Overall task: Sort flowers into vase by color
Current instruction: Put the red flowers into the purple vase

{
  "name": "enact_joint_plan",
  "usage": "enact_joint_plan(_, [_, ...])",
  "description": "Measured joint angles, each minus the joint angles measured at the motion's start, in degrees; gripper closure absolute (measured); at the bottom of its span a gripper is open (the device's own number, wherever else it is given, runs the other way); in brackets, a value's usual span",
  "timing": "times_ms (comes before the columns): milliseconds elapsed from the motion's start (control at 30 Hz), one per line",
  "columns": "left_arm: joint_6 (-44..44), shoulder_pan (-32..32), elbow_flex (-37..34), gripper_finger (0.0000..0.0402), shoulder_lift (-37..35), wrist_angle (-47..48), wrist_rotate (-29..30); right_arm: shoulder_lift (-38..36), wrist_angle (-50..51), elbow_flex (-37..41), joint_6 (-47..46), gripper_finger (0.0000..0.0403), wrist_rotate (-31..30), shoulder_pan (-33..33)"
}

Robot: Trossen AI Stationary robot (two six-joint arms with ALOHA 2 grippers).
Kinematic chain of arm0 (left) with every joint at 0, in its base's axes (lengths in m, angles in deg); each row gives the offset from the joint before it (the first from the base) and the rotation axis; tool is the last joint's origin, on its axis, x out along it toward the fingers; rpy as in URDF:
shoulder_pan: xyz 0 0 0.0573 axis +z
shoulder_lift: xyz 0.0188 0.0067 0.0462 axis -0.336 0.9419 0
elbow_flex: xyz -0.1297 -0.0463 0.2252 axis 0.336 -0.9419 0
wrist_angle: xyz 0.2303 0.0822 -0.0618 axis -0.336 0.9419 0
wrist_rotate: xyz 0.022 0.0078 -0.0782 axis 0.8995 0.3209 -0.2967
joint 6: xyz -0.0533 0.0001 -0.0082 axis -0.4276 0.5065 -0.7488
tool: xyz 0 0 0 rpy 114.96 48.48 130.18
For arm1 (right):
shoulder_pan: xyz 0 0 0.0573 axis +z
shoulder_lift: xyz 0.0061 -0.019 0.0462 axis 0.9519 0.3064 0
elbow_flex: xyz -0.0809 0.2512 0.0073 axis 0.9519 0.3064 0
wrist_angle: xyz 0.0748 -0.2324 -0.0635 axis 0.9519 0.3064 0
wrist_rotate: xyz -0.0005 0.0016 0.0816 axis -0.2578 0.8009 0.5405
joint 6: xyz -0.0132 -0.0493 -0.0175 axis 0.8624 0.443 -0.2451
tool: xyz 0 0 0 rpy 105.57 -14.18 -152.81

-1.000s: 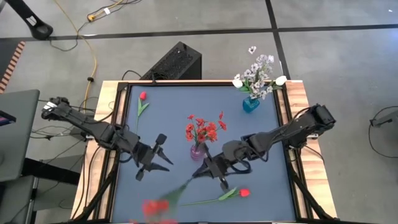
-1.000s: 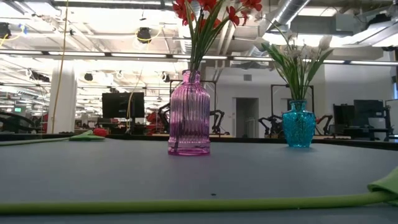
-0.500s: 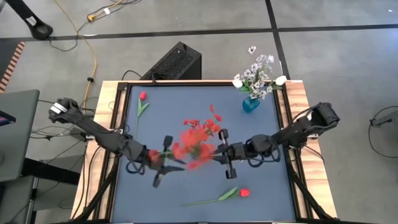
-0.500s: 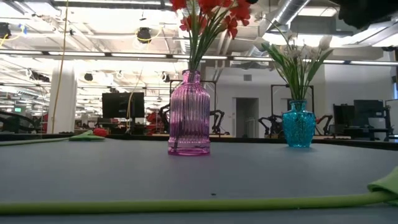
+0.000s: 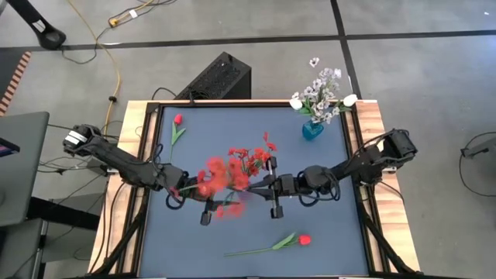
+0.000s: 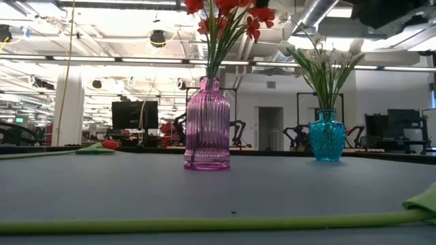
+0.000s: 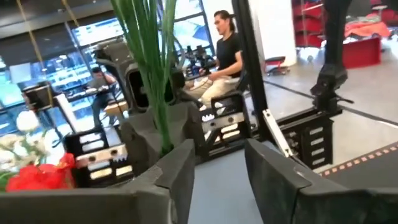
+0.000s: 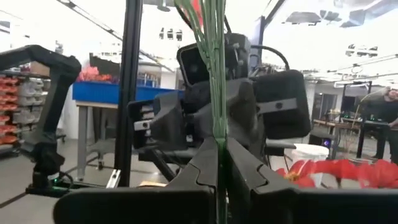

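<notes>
The right end effector (image 5: 263,186) was seen pressed together on a bundle of green stems (image 8: 214,68), which rose upright from between its fingers (image 8: 249,171) in the right wrist view. Directly facing it, close by, the left end effector (image 5: 211,203) was held with its fingers (image 7: 273,174) spread; a bundle of green stems (image 7: 155,68) stood just beyond its fingers, and whether it was touched could not be told. Between the two end effectors, a blurred red spray (image 5: 221,177) was carried above the worktop (image 5: 325,232). Behind it, the pink vase (image 6: 207,126) held several red flowers (image 5: 254,157); the exact number could not be counted.

Beyond the right end effector, toward the far corner of the worktop, one blue vase (image 5: 312,129) was filled with white flowers (image 5: 322,91). Two single red tulips were counted lying flat on the worktop: one (image 5: 302,240) near the front edge, just below the right end effector, and one (image 5: 177,121) near the far edge, beyond the left end effector. Two vases in all were seen. In the left wrist view, two seated persons (image 7: 227,46) were visible in the room behind.
</notes>
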Motion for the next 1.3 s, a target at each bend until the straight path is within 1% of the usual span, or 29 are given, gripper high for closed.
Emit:
enact_joint_plan(133, [0.0,0.1,0.0,0.0238,-0.1,-0.2,3.8,0.0,3.5,-1.0,0.0,0.0367,0.1,-0.6])
enact_joint_plan(267, [-0.2,0.5,0.0,0.0217,-0.1,-1.6,6.2,0.0,3.8,-1.7,0.0,0.0367,0.1,-0.6])
enact_joint_plan(367, [-1.0,1.1,0.0,0.021,-0.1,-2.9,5.2,0.0,4.1,-1.8,0.0,0.0367,0.1,-0.7])
enact_joint_plan(500, [0.1,1.8,0.0,0.021,-0.1,-5.3,0.1,0.0,3.9,-1.8,-0.4,0.0367,0.1,-1.3])
enact_joint_plan(700, [0.0,2.6,0.0,0.0211,-0.1,-7.8,0.6,0.0,4.2,-1.8,-0.5,0.0366,0.1,-2.0])
enact_joint_plan(900, [0.0,3.2,0.0,0.0213,-0.1,-8.0,0.5,0.0,4.8,-1.8,-0.4,0.0365,0.1,-2.1])
enact_joint_plan(967, [0.0,3.2,0.0,0.0223,-0.1,-8.0,0.6,0.0,4.9,-1.8,-0.4,0.0363,0.1,-2.1])
enact_joint_plan(1033, [-0.1,3.2,0.0,0.0244,-0.1,-8.0,0.7,0.0,4.9,-1.8,-0.4,0.0359,0.1,-2.1])
enact_joint_plan(1133, [-0.1,3.2,0.0,0.0296,-0.1,-8.0,1.2,0.0,5.0,-1.8,-0.4,0.0349,0.1,-2.1])
enact_joint_plan(1233, [-0.1,3.2,0.0,0.0366,-0.1,-7.9,0.6,0.0,5.1,-1.8,-0.4,0.0342,0.2,-2.1])
enact_joint_plan(1267, [0.0,3.2,0.0,0.0382,-0.1,-7.9,0.5,0.0,5.1,-1.8,-0.4,0.034,0.2,-2.1])
enact_joint_plan(1300, [0.0,3.2,0.0,0.0389,-0.1,-7.9,0.3,0.0,5.1,-1.8,-0.4,0.0339,0.3,-2.1])
